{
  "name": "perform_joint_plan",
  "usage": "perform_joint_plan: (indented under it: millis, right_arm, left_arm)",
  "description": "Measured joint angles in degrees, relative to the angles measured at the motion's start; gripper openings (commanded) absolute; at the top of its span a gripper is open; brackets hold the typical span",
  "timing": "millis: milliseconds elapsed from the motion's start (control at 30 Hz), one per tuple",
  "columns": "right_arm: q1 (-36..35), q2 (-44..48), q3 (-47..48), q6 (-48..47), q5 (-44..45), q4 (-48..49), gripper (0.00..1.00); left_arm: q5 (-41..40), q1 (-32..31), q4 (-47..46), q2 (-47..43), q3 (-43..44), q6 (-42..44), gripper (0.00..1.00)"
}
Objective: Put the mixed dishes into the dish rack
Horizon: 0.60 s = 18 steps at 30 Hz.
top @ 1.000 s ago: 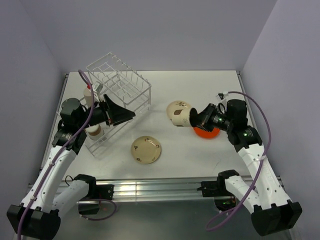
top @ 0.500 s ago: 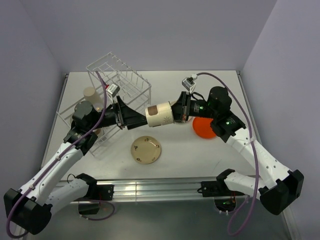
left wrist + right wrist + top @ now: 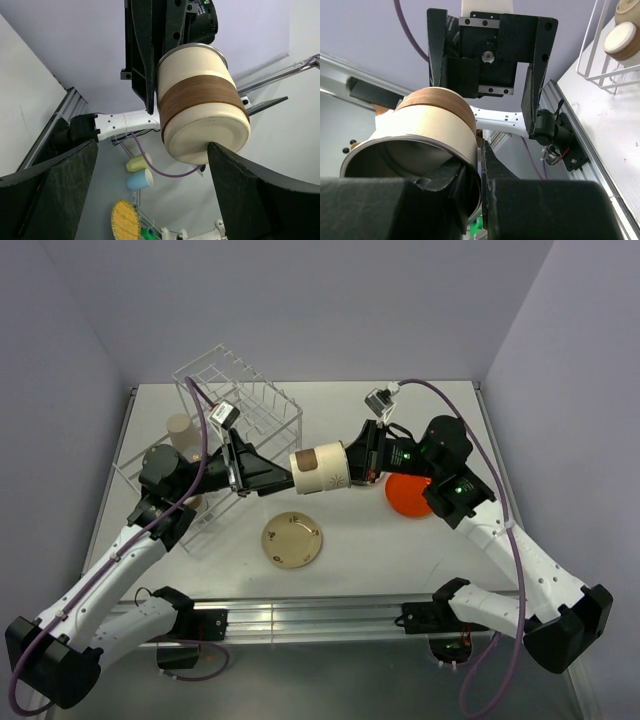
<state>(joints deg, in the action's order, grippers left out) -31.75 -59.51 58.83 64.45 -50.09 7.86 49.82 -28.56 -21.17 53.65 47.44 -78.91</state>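
Observation:
The tall beige cup (image 3: 320,470) with a brown band lies sideways in mid-air above the table's middle. My right gripper (image 3: 357,468) is shut on its rim, one finger inside the mouth and one outside; the right wrist view shows that pinch, with the gripper (image 3: 479,172) on the cup (image 3: 420,135). My left gripper (image 3: 284,477) stands wide open facing the cup's base. In the left wrist view the cup (image 3: 200,100) hangs just beyond the spread gripper (image 3: 151,145). The white wire dish rack (image 3: 240,405) stands at the back left.
A cream plate (image 3: 293,539) with brown motifs lies on the table in front. An orange plate (image 3: 412,496) lies under my right arm. Two cream dishes (image 3: 180,430) (image 3: 190,503) stand in the rack's low tray (image 3: 150,502). Grey walls close the back and sides.
My right arm carried the cup left from above the orange plate to the middle. My left gripper swung away from the rack towards the cup's base and stayed open.

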Motion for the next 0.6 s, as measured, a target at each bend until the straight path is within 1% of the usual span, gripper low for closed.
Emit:
perform_joint_plan:
  millis: [100,233,333,600]
  right_arm:
    - [0.0,0.8,0.0,-0.9,0.0,-0.1,0.0]
    - [-0.5,0.7,-1.5,-1.0,-0.5,0.7,0.0]
    - [-1.2,0.0,-3.1,-1.1,-0.6,1.1,0.0]
    - [-1.8,-0.7,-3.1,-2.7,-0.9,1.5,0.0]
  left_arm:
    - [0.0,-0.5,-1.9,0.0,-0.1,-1.7,0.99]
    - [0.0,-0.8,-10.2,0.0,-1.7,-6.7,0.99]
    - [0.1,-1.0,-14.2,0.0,-2.3,-9.4,0.99]
    - [-0.4,-2.8,-16.2,1.4,-2.4,-11.3,0.99]
